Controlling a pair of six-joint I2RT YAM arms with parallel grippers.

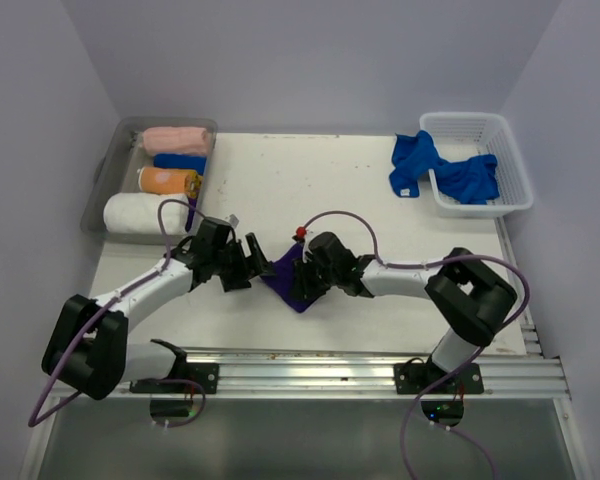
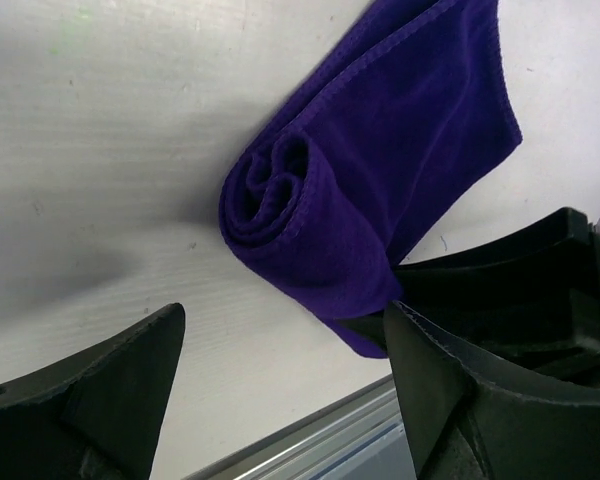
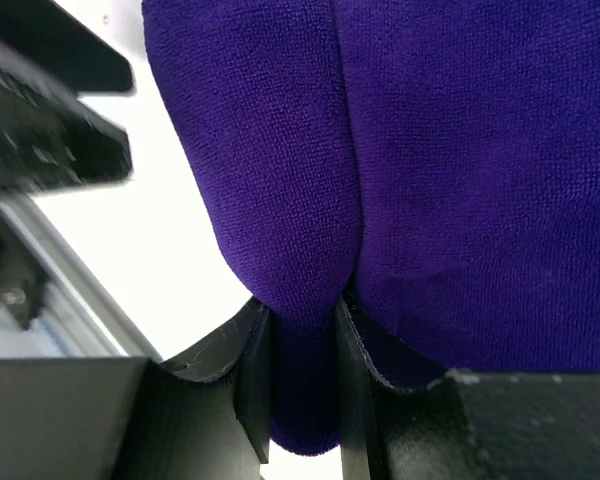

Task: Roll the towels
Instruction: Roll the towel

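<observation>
Towel, partly rolled, lies on the table between both grippers. Right gripper pinches a fold of it tight between its fingers. Left gripper is spread wide, the roll's end just ahead of its fingertips.

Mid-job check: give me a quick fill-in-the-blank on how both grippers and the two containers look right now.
The right gripper is shut on the ____ towel.
The left gripper is ____, gripping nothing.
The white basket holds loose towels coloured ____.
The clear bin holds ____ rolled towels.
Missing words: purple; open; blue; four.
</observation>
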